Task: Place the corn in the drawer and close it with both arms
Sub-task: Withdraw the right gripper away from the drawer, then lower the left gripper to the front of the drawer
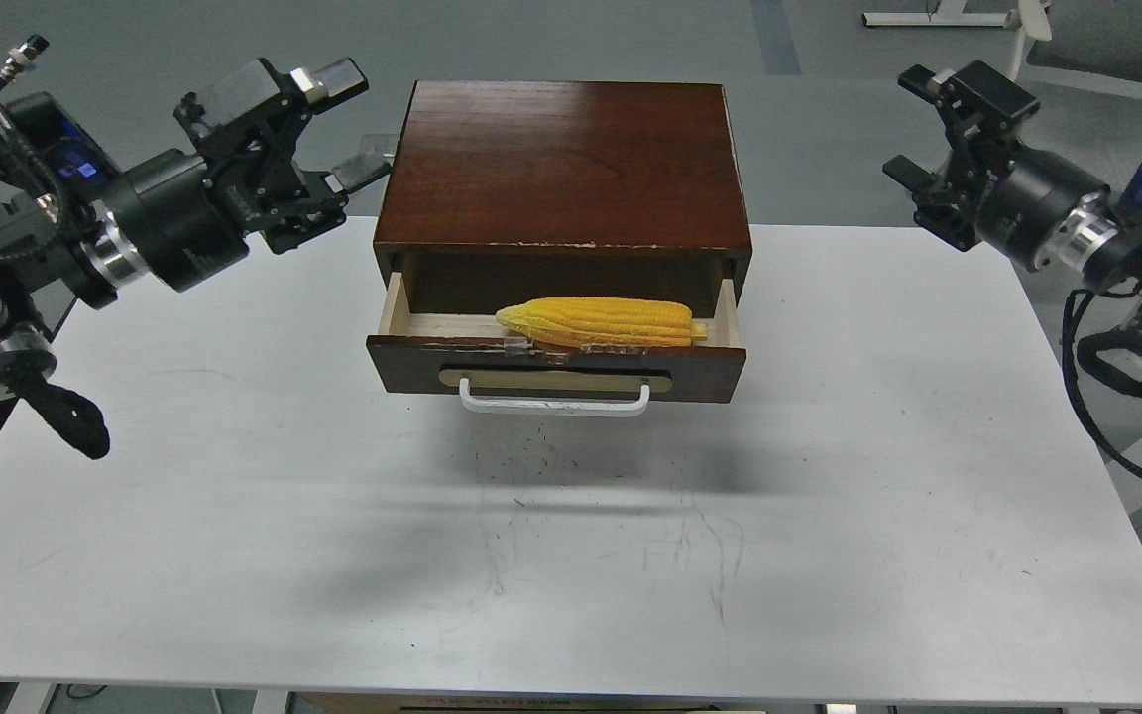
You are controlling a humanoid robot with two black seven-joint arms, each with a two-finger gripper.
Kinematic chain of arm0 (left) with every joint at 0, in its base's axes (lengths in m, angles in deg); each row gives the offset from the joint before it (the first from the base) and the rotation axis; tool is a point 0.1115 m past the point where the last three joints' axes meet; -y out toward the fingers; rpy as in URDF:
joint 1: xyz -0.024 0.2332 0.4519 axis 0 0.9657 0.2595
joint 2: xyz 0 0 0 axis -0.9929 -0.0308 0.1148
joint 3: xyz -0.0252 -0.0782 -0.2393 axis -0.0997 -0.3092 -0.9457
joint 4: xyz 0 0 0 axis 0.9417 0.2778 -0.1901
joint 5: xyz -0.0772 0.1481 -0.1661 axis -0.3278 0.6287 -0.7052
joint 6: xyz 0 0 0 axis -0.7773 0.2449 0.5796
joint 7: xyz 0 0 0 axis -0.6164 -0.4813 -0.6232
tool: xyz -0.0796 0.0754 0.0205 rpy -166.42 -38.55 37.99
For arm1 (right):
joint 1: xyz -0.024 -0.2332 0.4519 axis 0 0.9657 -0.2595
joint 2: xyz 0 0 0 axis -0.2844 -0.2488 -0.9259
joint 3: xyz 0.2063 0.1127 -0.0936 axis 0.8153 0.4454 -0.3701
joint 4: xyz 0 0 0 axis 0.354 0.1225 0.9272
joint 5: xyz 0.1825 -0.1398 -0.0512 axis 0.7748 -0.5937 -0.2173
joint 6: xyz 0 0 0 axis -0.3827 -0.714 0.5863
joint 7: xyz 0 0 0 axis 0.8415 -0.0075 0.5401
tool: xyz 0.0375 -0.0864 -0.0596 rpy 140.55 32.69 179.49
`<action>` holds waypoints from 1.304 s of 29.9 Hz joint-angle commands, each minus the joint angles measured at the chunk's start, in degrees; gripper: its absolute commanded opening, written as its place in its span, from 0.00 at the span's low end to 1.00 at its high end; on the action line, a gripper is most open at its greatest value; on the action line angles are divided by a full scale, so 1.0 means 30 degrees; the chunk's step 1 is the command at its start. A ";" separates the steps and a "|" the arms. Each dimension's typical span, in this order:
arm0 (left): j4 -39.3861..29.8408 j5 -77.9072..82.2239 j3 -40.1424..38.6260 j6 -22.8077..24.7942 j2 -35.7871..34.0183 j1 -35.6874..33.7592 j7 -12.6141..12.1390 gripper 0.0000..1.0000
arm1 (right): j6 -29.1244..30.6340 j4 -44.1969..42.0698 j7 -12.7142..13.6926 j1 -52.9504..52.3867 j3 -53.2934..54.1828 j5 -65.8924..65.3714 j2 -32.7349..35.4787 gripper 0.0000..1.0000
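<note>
The yellow corn (pixel 596 321) lies on its side inside the open drawer (pixel 556 365), close behind the dark brown front with its white bar handle (pixel 554 402). The drawer sticks out of the brown wooden cabinet (pixel 561 164). My left gripper (pixel 348 124) is open and empty, just left of the cabinet's top back corner, above the table. My right gripper (pixel 913 124) is open and empty, well to the right of the cabinet, above the table's far right edge.
The cabinet stands at the back middle of a white table (pixel 571 555) with scuff marks. Chair legs and grey floor (pixel 829 59) lie beyond the table's far edge.
</note>
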State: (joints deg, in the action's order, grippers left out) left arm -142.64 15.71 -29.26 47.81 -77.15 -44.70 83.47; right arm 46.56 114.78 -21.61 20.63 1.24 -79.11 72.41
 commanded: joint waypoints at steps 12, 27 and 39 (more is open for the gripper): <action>-0.2955 1.0142 0.2251 0.0000 0.3507 -0.0001 0.0093 0.45 | -0.0047 -0.1508 -0.0002 0.1708 0.0317 0.0348 -0.1044 0.99; -0.1316 1.0762 0.5302 -0.0134 0.3655 0.1287 -0.0477 0.00 | -0.0017 -0.1449 -0.0002 0.2177 0.0288 0.0319 -0.1073 0.99; 0.1000 0.7069 0.5184 -0.0193 0.3714 0.1493 -0.2004 0.00 | 0.0012 -0.1508 -0.0002 0.2324 0.0288 0.0319 -0.1073 0.99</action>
State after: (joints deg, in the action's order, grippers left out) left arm -140.78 37.50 -13.70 47.37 -65.97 -40.23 78.00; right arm 46.59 110.25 -21.61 27.59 2.08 -78.15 69.18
